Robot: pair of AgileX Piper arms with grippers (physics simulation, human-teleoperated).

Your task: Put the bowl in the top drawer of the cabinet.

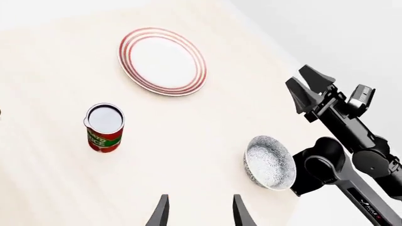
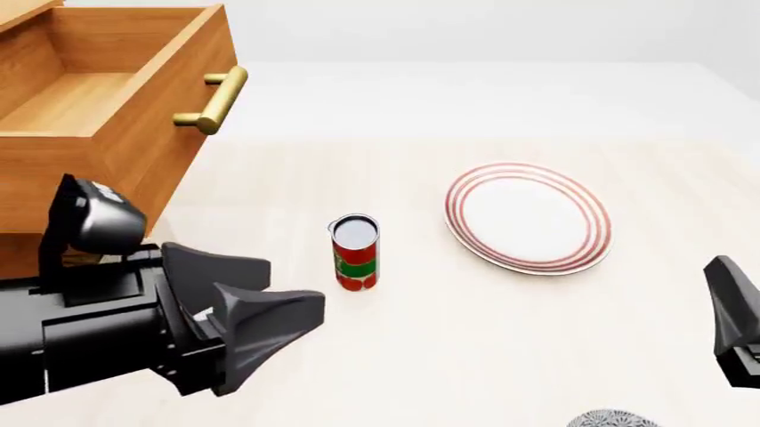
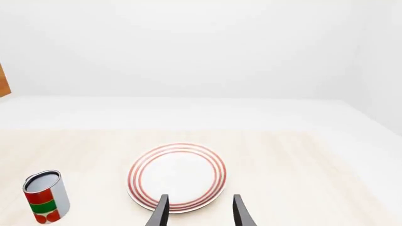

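Light-brown wood of the top drawer (image 2: 101, 98) stands pulled open at ten o'clock in the front view, so only the carrying is left. The bowl (image 1: 270, 162) sits untouched on the desk (image 2: 475, 356) at five o'clock, near the right arm. Both the left gripper (image 2: 255, 316) and the right gripper (image 3: 199, 212) are spread apart and hold nothing.

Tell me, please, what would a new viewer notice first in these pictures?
Probably the open wooden drawer at the far left, with its brass handle. Next, the red-ringed plate right of the middle and the can standing beside it. The left end effector looms dark in the foreground.
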